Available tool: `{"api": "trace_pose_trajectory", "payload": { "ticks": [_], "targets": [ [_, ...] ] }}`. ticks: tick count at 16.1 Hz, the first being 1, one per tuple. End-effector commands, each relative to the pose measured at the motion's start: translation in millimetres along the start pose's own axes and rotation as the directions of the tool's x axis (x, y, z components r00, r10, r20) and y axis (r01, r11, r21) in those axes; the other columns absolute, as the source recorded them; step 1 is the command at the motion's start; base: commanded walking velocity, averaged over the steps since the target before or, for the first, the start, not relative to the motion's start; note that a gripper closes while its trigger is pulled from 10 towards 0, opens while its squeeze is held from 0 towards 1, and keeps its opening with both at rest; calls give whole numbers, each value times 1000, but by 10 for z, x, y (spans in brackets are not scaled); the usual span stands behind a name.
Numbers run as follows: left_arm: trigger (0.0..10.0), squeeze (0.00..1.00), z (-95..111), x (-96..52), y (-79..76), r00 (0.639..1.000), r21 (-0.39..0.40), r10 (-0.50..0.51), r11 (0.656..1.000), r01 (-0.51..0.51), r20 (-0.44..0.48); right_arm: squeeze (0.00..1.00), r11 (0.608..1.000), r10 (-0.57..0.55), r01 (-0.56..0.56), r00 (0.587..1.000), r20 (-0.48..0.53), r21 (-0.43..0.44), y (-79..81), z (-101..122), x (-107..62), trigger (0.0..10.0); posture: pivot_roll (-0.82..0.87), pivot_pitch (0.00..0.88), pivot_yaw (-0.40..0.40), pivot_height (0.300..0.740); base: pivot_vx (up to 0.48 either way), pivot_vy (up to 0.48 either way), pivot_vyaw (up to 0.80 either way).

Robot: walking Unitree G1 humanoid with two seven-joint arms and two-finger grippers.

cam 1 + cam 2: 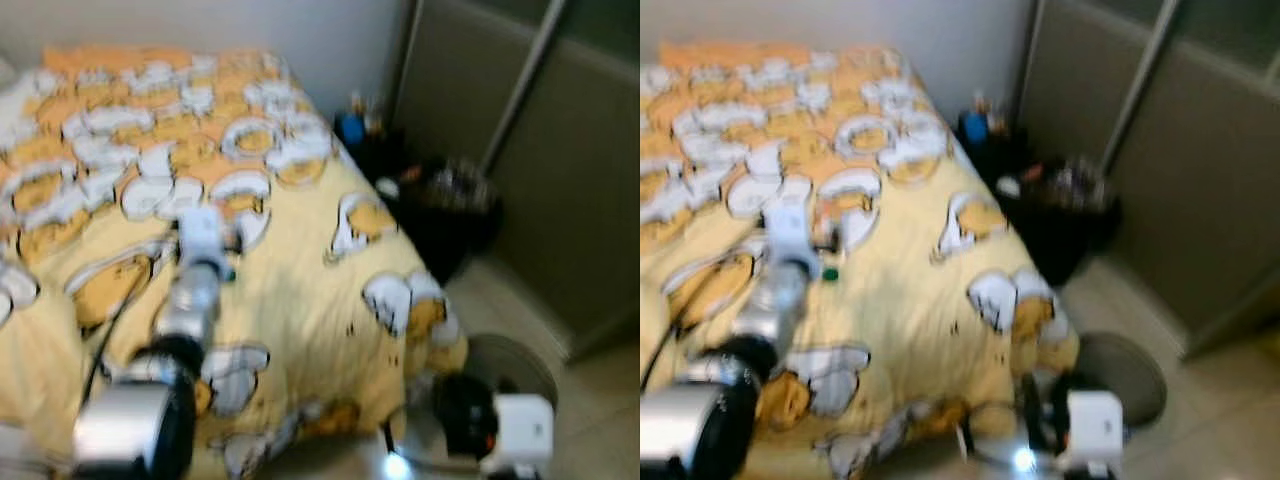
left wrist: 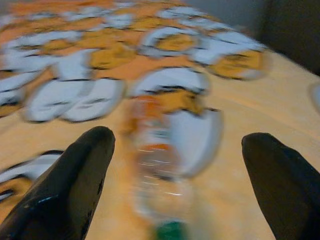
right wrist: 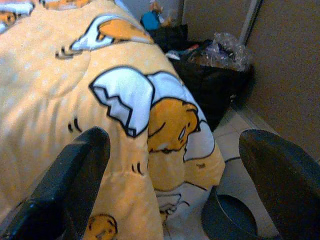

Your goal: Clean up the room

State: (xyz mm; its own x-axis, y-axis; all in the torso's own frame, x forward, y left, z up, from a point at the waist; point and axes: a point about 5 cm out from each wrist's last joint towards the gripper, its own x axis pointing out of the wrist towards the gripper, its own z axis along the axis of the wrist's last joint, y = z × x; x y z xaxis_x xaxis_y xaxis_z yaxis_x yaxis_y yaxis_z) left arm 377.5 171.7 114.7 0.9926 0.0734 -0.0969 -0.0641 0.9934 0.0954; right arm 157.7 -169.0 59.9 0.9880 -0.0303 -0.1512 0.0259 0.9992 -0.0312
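Left pincer (image 2: 172, 185) spread wide above clear plastic bottle with green cap (image 2: 160, 185) on yellow cartoon-print bedspread (image 1: 300, 290).
Blur suggests motion; closing off-centre may roll it toward 6 o'clock.

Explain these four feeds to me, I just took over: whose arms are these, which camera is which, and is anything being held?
The top two come from the head of a two-armed humanoid, looking down at a bed with a yellow cartoon-print blanket. The left gripper reaches out over it; its wrist camera looks between open black fingers at a blurred clear plastic bottle with a green cap lying on the blanket. Nothing is held yet. The right gripper hangs open by the bed's corner, above a round grey bin. Dark bags sit against the wall.
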Motion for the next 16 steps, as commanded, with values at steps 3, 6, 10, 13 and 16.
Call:
{"api": "trace_pose_trajectory", "payload": {
  "ticks": [3,6,10,13,16],
  "targets": [
    [10000,0,-317,-794,-50,969,-11,-221,975,224,111,0,998,-63,64,987,149,-1,-83,424,-166,10000,-33,60,74,740,0,0,0],
    [10000,0,-371,-1283,72,967,33,-225,974,223,117,0,997,11,-19,994,105,76,-49,307,42,10000,62,0,47,740,0,0,0],
    [10000,0,-162,-1099,51,981,14,-131,991,130,145,0,994,41,-49,996,80,100,-89,269,603,10000,181,0,-16,740,0,0,170],
    [10000,0,-86,-989,22,977,17,-161,987,160,142,0,993,84,-92,991,106,74,5,290,720,10000,182,0,-15,740,0,0,421],
    [10000,0,-148,-922,4,990,-78,-101,991,108,94,0,992,109,-116,987,118,57,75,281,805,10000,165,0,-6,740,471,0,0]
  ]
}}
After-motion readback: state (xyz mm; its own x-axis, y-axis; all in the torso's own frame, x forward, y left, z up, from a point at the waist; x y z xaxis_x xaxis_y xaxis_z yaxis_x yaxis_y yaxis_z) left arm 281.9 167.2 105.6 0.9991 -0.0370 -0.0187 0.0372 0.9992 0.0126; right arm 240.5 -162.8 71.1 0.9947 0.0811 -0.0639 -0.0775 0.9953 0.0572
